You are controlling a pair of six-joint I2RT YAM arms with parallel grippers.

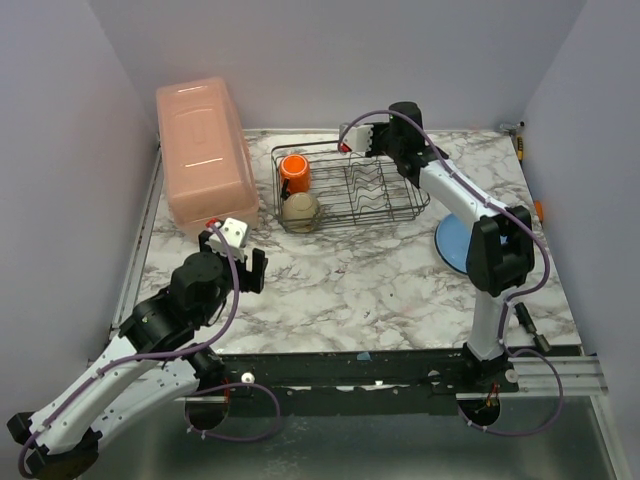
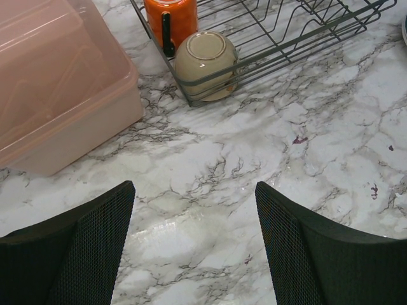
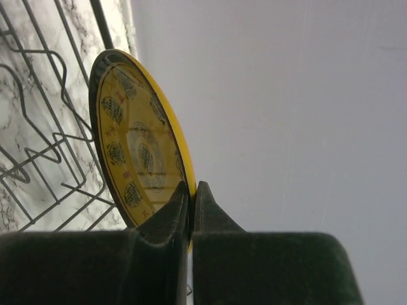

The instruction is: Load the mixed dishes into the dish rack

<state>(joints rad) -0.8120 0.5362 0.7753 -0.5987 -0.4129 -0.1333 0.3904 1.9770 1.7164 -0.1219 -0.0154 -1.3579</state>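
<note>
While your right end effector (image 3: 191, 190) pinches the small yellow-brown plate (image 3: 137, 152) on edge, the dish rack (image 1: 370, 190) slots lie just ahead; left end effector (image 2: 194, 190) wide, empty.

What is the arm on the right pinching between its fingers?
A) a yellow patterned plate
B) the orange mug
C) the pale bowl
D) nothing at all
A: in the right wrist view the right gripper is shut on the rim of the yellow patterned plate, while the orange mug and the pale bowl sit in the dish rack.
</note>
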